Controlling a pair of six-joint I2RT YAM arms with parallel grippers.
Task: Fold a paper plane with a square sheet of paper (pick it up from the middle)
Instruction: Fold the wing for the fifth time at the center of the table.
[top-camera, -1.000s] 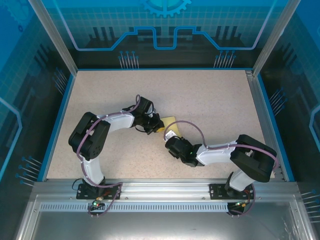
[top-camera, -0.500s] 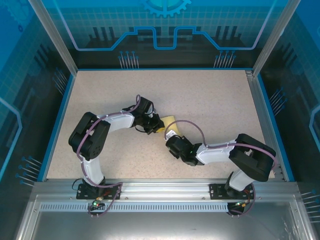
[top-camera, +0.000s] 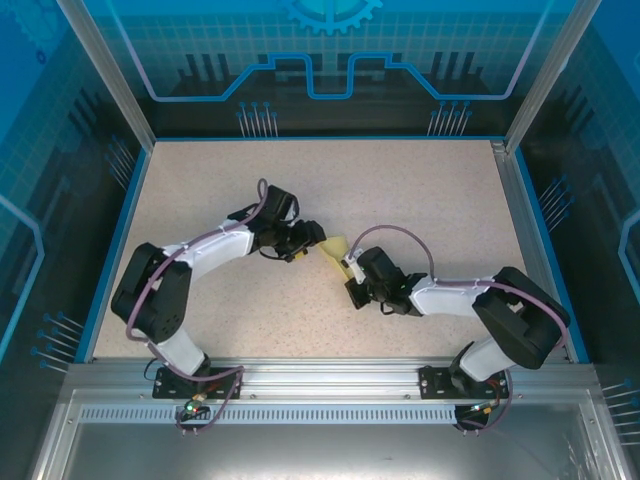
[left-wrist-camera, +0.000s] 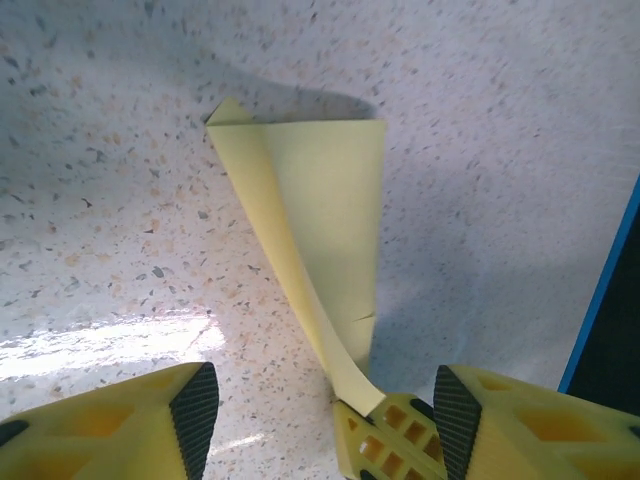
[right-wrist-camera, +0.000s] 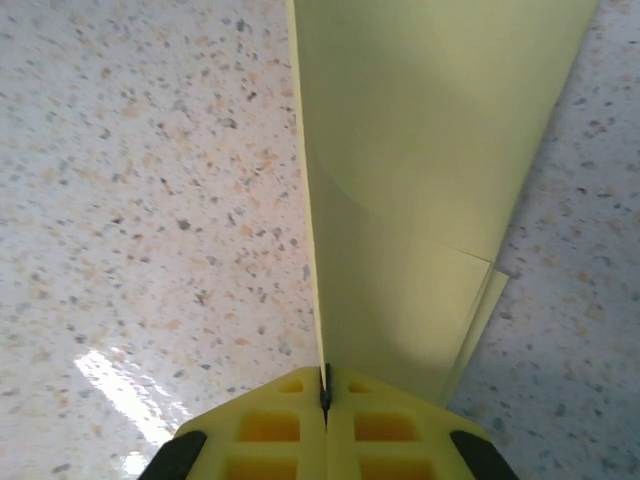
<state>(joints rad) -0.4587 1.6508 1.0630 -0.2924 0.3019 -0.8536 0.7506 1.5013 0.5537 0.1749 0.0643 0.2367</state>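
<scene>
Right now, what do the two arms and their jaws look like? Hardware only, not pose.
The left arm and right arm match: white links, bulky black joint housings, and a purple cable looping along each. The jaws are yellow plastic with lattice cut-outs, faced with black textured pads. I can't read any markings.

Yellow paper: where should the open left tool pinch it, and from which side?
Probably the long folded edge of the yellow paper, away from the end the shut right tool pinches. That crease is doubled, so likely stiffer, and looks lifted off the table. The open left tool faces it, so come straight in from the left arm's side, one finger either side.
</scene>
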